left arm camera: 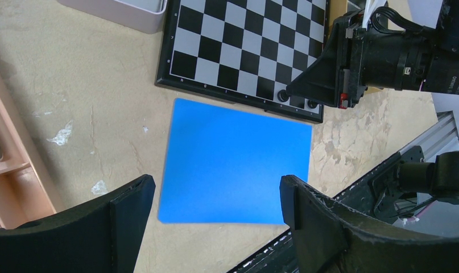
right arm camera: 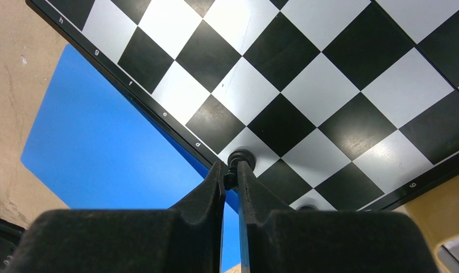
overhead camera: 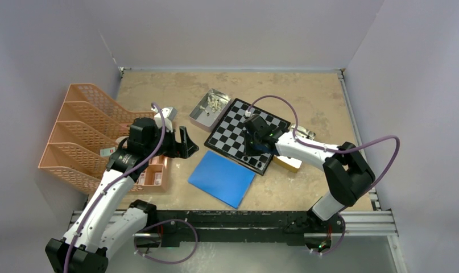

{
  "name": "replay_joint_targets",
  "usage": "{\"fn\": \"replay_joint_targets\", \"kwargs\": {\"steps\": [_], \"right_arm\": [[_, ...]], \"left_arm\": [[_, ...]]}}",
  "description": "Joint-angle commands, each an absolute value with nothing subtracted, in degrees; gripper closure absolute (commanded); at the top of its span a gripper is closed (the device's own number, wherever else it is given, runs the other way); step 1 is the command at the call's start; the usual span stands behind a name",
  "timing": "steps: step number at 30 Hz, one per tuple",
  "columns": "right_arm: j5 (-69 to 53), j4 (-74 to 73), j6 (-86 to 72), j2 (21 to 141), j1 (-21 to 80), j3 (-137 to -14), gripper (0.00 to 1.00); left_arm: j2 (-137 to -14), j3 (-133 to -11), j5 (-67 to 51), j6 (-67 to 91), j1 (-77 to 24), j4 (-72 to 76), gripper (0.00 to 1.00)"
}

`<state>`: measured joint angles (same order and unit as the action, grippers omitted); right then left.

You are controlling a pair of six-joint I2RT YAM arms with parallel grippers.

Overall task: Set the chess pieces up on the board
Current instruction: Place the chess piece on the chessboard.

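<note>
The chessboard (overhead camera: 238,126) of black and silvery checks lies tilted in mid-table; it also shows in the left wrist view (left arm camera: 238,40) and the right wrist view (right arm camera: 306,85). My right gripper (right arm camera: 231,173) is shut on a small black chess piece (right arm camera: 240,159) that stands on a pale square in the board's near edge row. A second black piece (left arm camera: 311,104) stands beside it in the same row. In the top view the right gripper (overhead camera: 254,149) is over the board's near edge. My left gripper (left arm camera: 215,196) is open and empty, above the table left of the blue sheet. Pale pieces (overhead camera: 214,102) lie in a tin.
A blue square sheet (overhead camera: 222,177) lies in front of the board. A metal tin (overhead camera: 209,111) sits at the board's far left. An orange file rack (overhead camera: 85,131) and a pink tray (overhead camera: 153,173) stand at left. A wooden box (overhead camera: 288,163) lies under the right arm.
</note>
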<state>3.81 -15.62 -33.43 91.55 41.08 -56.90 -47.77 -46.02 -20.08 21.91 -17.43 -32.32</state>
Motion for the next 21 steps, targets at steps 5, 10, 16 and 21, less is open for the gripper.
{"fn": "replay_joint_targets", "kwargs": {"steps": [5, 10, 16, 21], "right_arm": [[4.70, -15.67, -34.32, 91.22, 41.66, -58.10, 0.84], [5.48, -15.64, -34.69, 91.16, 41.83, -58.25, 0.82], [6.84, -15.94, -34.72, 91.49, 41.85, -58.32, 0.83], [6.87, -16.13, -35.14, 91.47, 41.92, -58.34, 0.83]], "left_arm": [[-46.98, -46.43, -19.86, 21.80, -17.75, -30.96, 0.19], [-46.85, -46.42, -19.78, 21.80, -17.75, -31.03, 0.19], [-46.93, -46.42, -19.78, 21.88, -17.75, -31.03, 0.19], [-46.91, -46.34, -19.86, 21.88, -17.75, -31.03, 0.19]]}}
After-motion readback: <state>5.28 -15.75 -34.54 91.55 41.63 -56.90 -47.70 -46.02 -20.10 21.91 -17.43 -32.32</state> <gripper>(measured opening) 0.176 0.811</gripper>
